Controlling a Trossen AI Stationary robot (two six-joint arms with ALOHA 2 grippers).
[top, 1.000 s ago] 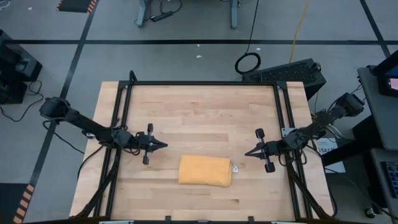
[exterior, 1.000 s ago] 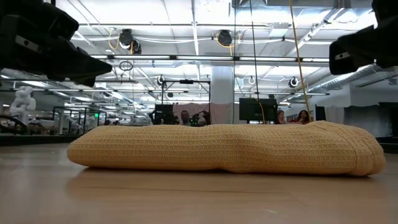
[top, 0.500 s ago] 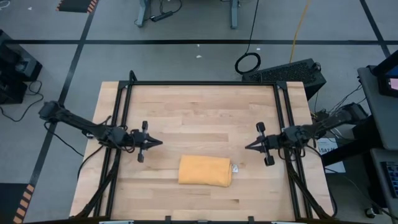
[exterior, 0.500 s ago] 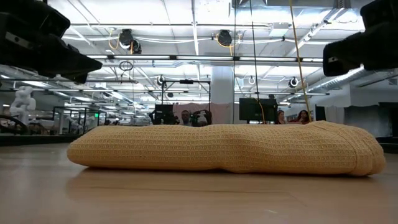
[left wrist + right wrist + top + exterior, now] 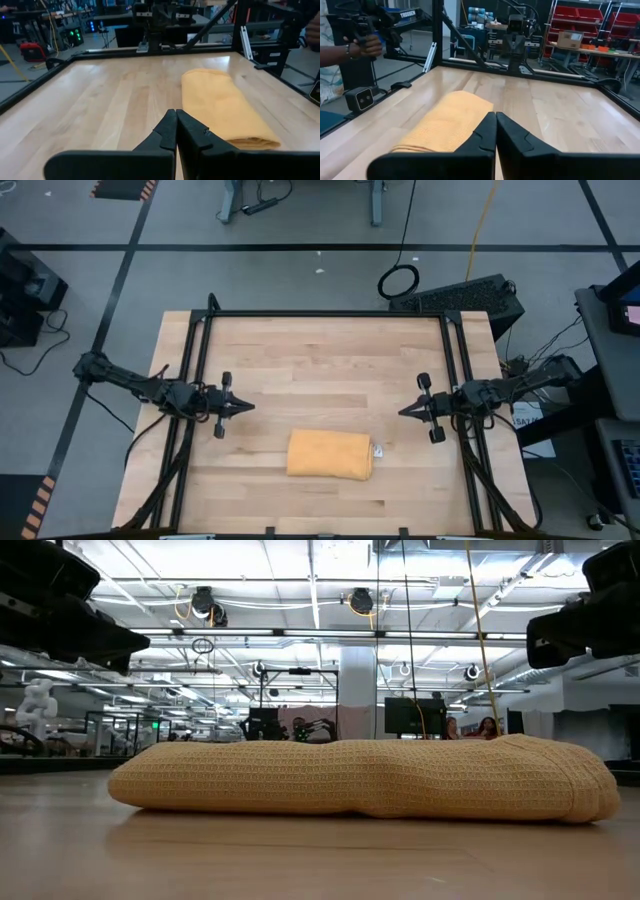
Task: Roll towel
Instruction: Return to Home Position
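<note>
The towel (image 5: 330,455) is a mustard-yellow cloth folded into a flat rectangle on the wooden table (image 5: 320,350), near the front edge, with a small white tag (image 5: 378,450) at its right end. It also shows in the low view (image 5: 360,778) and both wrist views (image 5: 225,107) (image 5: 447,122). My left gripper (image 5: 246,406) hovers shut to the towel's left and a little farther back, pointing right. My right gripper (image 5: 401,412) hovers shut to the towel's right, pointing left. Neither touches the towel.
A black metal frame (image 5: 325,315) runs round the table's edges. A person's hand (image 5: 365,45) holding a device shows beyond the table in the right wrist view. Bare wood lies behind the towel and on both sides of it.
Both grippers have drawn back from the towel, the left toward the table's left edge, the right toward its back edge, both staying shut. The towel has kept still.
</note>
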